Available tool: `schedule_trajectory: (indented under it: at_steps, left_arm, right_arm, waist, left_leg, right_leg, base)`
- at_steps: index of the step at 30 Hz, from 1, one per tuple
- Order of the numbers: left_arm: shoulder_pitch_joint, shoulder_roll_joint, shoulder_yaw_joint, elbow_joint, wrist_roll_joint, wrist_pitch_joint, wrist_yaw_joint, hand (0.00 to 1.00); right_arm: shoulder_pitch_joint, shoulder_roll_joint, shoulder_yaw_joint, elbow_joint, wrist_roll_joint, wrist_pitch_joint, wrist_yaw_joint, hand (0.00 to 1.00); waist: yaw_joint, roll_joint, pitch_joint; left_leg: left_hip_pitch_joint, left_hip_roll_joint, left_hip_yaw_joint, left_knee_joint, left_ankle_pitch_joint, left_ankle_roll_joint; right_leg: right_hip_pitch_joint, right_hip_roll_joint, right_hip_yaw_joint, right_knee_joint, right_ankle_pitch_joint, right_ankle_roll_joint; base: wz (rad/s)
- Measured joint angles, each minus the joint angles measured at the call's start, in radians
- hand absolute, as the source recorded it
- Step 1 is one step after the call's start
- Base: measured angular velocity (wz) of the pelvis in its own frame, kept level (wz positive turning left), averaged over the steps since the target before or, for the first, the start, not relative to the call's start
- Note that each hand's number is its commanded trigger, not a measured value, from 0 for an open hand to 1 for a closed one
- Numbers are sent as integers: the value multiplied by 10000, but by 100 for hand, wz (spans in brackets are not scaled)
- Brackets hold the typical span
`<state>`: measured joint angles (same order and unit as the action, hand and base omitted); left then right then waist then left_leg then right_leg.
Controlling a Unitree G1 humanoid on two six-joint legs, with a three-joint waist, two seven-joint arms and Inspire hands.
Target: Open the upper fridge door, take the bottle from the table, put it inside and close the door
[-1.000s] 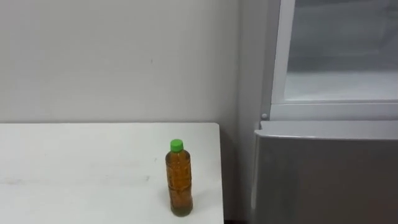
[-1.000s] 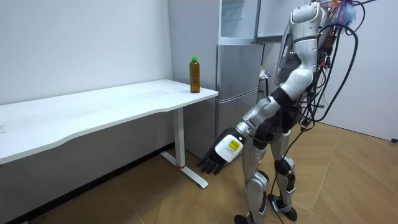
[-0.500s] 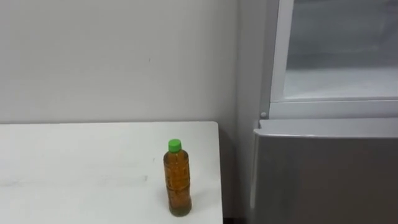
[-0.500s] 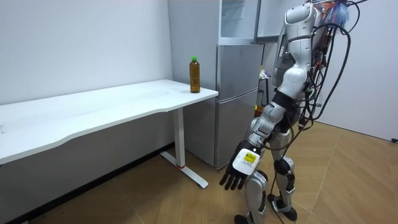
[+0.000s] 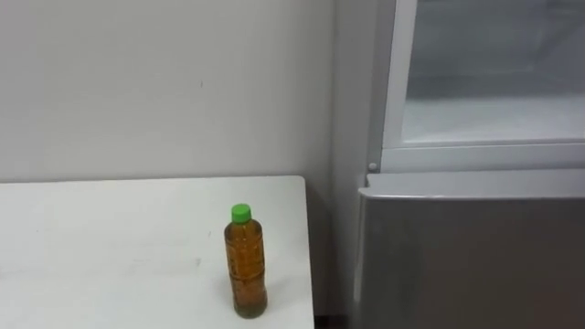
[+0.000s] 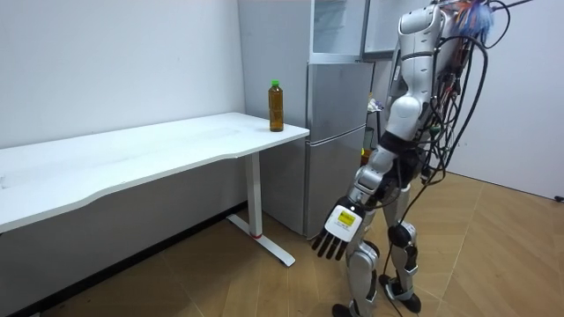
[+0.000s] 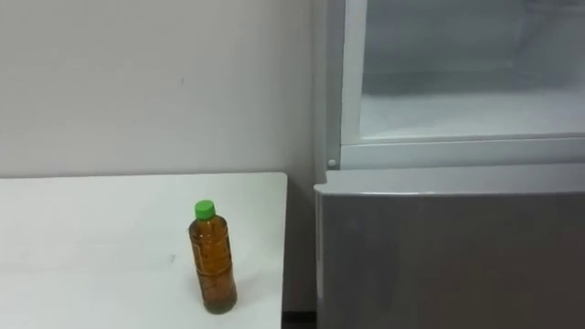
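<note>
A bottle (image 5: 245, 265) of amber drink with a green cap stands upright on the white table (image 5: 110, 256), close to its right-hand edge. Right of the table is a silver fridge; its upper compartment (image 5: 494, 100) stands open with a pale, frosted inside, above the shut lower door (image 5: 475, 256). In the room view I stand a step back from the fridge (image 6: 339, 132), facing it and the bottle (image 6: 276, 106). My left hand (image 6: 335, 239) hangs low beside my legs, open, fingers straight, holding nothing, well away from the bottle.
The long table (image 6: 132, 154) runs along the wall to the room view's left, and a dark gap separates its end from the fridge. Wooden floor lies open around me.
My left arm has swung back from out in front to beside my legs. The eye view has shifted a little, so bottle and fridge sit further left. The bottle has not moved.
</note>
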<state>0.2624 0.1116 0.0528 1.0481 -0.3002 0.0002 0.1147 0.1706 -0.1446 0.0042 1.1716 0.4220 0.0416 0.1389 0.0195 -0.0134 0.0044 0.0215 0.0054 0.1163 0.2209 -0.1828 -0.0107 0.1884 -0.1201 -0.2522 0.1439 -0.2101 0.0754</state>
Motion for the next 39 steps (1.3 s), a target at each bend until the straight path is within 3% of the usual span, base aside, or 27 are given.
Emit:
schedule_trajectory:
  at_steps: [4,19,26,28,30,36,39]
  left_arm:
    - [-6,-6,7,16,-15,-22,-45,0]
    - [-46,7,17,175,-35,-58,-134,0]
    - [-183,13,11,333,-24,-108,-132,0]
    - [-187,18,2,316,-10,-165,-142,0]
    - [-205,70,8,312,-15,-228,-142,0]
    - [-309,230,10,269,-16,-252,-144,0]
    - [-315,290,-7,211,-17,-248,-170,0]
  right_arm:
    - [-111,23,205,2,42,-11,-60,0]
    - [-132,21,573,-90,164,-61,-165,0]
    - [-402,-4,622,-434,-923,-65,-200,0]
    - [-370,-14,628,-1498,-1568,-52,-274,0]
    - [-313,-23,628,-2590,-2054,-79,-288,0]
    - [-301,-72,970,-5198,-2959,-54,-297,0]
    - [-288,-75,1356,-6617,-3477,12,-238,0]
  waist:
    - [-135,-42,-24]
    - [-117,-32,-6]
    - [-97,-76,-21]
    - [-117,-130,52]
    - [-124,-184,61]
    - [134,-369,-4]
    - [141,-415,5]
  left_leg:
    - [31,4,-4,5,0,0]
    - [84,22,61,6,1,4]
    - [56,56,167,-13,6,1]
    - [38,61,209,-21,15,3]
    - [20,61,220,-20,14,3]
    - [-27,57,238,-1,14,5]
    - [-64,56,226,-9,12,3]
  right_leg:
    - [2,1,-6,65,0,0]
    - [23,0,14,78,1,-1]
    - [-135,7,97,102,6,-7]
    - [-185,6,140,108,14,-21]
    - [-203,6,162,110,14,-21]
    - [-298,4,144,120,29,-20]
    - [-324,5,112,101,29,-20]
  base:
    - [0]
    - [0]
    - [-4]
    - [-6]
    - [-2]
    - [-1]
    - [1]
